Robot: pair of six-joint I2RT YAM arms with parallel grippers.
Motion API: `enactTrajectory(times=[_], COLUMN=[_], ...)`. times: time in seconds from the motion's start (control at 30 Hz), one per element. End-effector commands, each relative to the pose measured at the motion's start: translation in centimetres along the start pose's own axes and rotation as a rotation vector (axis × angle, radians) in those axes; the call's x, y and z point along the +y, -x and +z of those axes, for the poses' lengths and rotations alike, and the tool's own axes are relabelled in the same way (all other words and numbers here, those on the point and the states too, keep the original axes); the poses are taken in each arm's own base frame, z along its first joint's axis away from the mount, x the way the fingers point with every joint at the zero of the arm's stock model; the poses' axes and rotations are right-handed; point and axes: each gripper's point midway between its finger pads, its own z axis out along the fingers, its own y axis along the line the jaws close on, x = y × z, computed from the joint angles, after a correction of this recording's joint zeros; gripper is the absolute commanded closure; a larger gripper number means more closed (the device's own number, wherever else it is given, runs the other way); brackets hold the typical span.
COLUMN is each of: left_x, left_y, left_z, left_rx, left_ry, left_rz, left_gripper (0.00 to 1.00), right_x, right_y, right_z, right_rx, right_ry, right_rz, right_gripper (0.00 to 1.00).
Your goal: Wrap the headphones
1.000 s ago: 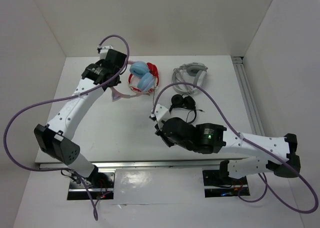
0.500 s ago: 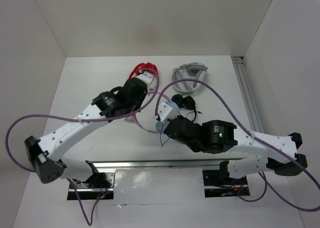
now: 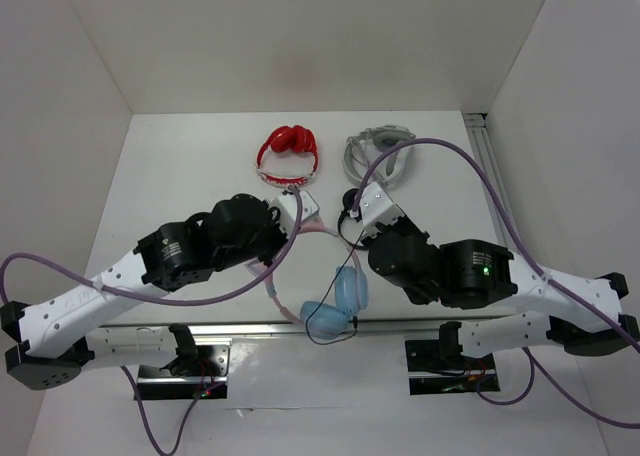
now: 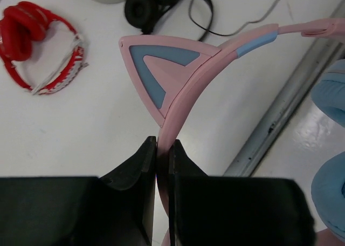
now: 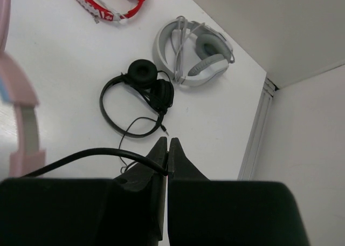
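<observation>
The headphones point(image 3: 350, 288) have come from over the far part of the tabletop to hang in the air over its middle. Left fingers point(image 4: 137, 162) clamp the headband point(image 4: 186, 103); right fingers point(image 5: 157, 155) pinch the cable point(image 5: 81, 158).

left arm point(image 3: 90, 291) and right arm point(image 3: 570, 294): white shells, bulky black joints, a purple cable point(image 3: 430, 142) off each, green light point(image 3: 486, 270) on the right. left gripper point(image 4: 163, 146), right gripper point(image 5: 168, 144) black.

headphones point(image 3: 349, 292): pink band, blue cups | red pair point(image 3: 290, 137) | grey pair point(image 5: 206, 63) | black pair point(image 5: 143, 72)
</observation>
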Motion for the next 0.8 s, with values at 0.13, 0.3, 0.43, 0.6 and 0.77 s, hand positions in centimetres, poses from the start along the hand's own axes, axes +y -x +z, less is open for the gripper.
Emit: enactTrajectory(times=[0.13, 0.3, 0.43, 0.6, 0.77], left_x=[-4.1, -4.1, -5.0, -4.5, -1.9], left_y=[2.8, 3.8, 4.5, 5.7, 8.8], left_z=[-2.8, -4.2, -5.6, -8.0, -12.4], left_rx=[-0.125, -0.174, -0.212, -0.301, -0.480], left_ry=[-0.269, -0.284, -0.356, -0.360, -0.270], left_rz=[0.021, 0.017, 0.020, 0.015, -0.088], left_gripper=[1.00, 1.00, 1.00, 1.00, 1.00], right_x=[-1.2, 0.8, 2.4, 2.8, 4.0], right_y=[1.4, 0.8, 0.1, 0.0, 0.1], right_z=[-0.1, 0.7, 1.7, 2.9, 3.2], right_rx=[-0.068, -0.071, -0.063, -0.055, -0.071], right_ry=[-0.069, -0.023, -0.007, 0.025, 0.093], right_rz=[0.077, 0.069, 0.069, 0.118, 0.176], right_gripper=[1.00, 1.00, 1.00, 1.00, 1.00])
